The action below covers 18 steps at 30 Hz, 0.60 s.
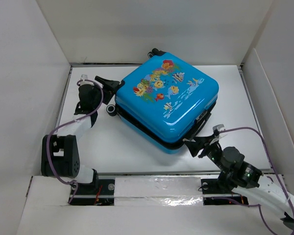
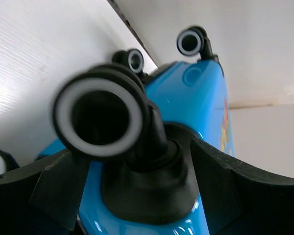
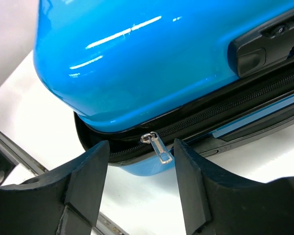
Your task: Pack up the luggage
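The luggage [image 1: 169, 98] is a bright-blue hard-shell suitcase with a fish print. It lies flat and closed on the white table [image 1: 122, 147]. My left gripper [image 1: 111, 86] is open at its left corner. In the left wrist view the gripper [image 2: 142, 200] has a jaw on each side of a black wheel mount [image 2: 147, 181], below a white-rimmed wheel [image 2: 100, 117]. My right gripper [image 1: 192, 145] is open at the near corner. In the right wrist view the gripper [image 3: 139, 181] has its jaws on either side of the silver zipper pull [image 3: 158, 148], just short of it, on the black zipper line [image 3: 225, 110].
White walls [image 1: 29, 63] box in the table on the left, back and right. Other suitcase wheels stick out at the left side [image 1: 109, 110] and far corner [image 1: 157, 51]. A black lock block [image 3: 264, 46] sits on the shell's edge. A metal rail [image 1: 152, 186] runs along the near edge.
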{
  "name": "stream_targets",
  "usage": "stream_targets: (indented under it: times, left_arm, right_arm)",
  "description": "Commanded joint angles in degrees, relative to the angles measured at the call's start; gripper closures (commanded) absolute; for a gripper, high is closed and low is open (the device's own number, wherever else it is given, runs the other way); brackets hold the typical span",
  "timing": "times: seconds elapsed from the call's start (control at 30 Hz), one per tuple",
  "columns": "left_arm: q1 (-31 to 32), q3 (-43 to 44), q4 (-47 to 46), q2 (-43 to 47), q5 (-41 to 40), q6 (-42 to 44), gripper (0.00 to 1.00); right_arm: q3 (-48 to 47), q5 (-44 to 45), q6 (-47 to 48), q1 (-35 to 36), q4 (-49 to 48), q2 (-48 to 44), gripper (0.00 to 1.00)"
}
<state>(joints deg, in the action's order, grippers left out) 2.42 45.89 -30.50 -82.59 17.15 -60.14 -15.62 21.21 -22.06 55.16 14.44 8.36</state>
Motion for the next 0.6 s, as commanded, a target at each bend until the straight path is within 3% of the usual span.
stream_targets:
  times: [0.0, 0.57]
  left_arm:
    - [2.41, 3.24, -7.64, 3.03, 2.54, -1.03, 0.23]
    - [3.72, 1.58, -7.02, 15.61, 5.96, -4.71, 0.29]
  right_arm:
    - [-2.57, 0.23, 1.15, -0.22, -0.55, -1.94, 0.38]
    - [-10.75, 0.15, 3.78, -0.22, 5.68, -2.91, 0.32]
